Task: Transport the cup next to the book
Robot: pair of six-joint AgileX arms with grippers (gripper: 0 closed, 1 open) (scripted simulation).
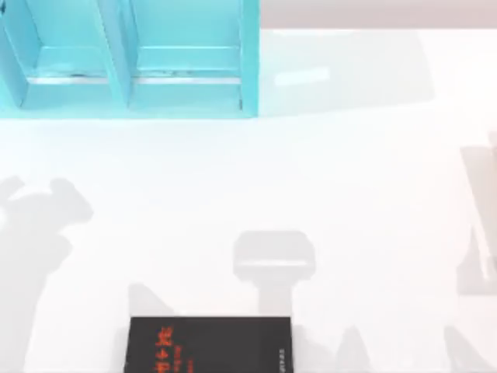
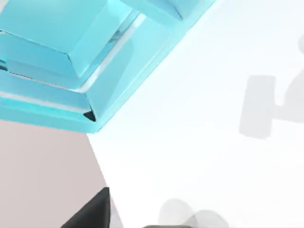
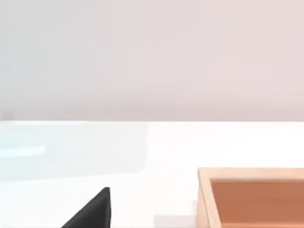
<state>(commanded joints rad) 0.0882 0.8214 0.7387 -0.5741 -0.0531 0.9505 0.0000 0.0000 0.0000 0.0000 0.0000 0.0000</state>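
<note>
At the near edge of the white table [image 1: 365, 179] we see the book [image 1: 208, 344], black-covered, lying flat with its long axis running left to right and partly cut off. The turquoise shelf unit [image 1: 128, 58] fills the far left corner, leaving wide bare surface between. Our right wrist view shows a wooden box [image 3: 251, 197]. Whether our pincers are open, we cannot tell.

One book [image 1: 208, 344], one turquoise shelf unit [image 1: 128, 58] — one wooden box [image 3: 251, 197], one counter [image 1: 349, 194].
</note>
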